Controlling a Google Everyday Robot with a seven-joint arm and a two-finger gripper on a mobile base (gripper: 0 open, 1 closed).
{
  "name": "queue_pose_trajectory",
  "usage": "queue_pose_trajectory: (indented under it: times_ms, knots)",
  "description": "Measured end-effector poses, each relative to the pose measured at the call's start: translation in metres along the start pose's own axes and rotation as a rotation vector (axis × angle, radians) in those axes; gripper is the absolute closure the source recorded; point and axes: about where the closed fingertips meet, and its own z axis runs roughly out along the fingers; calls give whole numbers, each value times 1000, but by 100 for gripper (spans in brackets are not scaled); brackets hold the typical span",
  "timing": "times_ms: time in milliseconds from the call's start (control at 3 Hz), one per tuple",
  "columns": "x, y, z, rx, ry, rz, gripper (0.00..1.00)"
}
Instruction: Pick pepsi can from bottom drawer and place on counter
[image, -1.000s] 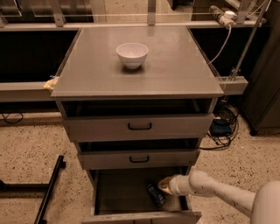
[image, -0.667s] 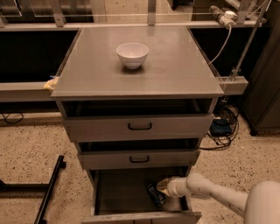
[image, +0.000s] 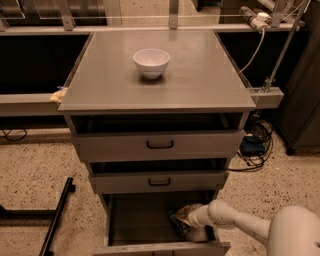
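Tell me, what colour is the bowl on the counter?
White bowl, camera view; the tool is inside the bottom drawer.

The white arm (image: 250, 227) comes in from the lower right corner, where a broad rounded link sits at the edge of view. It narrows into a slim forearm running left and slightly upward. It ends in a rounded wrist (image: 216, 212), from which the gripper (image: 183, 216) points left, low inside the drawer (image: 135, 220), in its right half and near the front panel, its tip tan against the white arm.
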Motion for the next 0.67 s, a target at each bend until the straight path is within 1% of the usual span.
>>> queue_pose_trajectory:
  times_ms: [333,667]
  knots:
    - [7,2,10,-2,9,12,18]
    - [15,2,15,0,21,20,11]
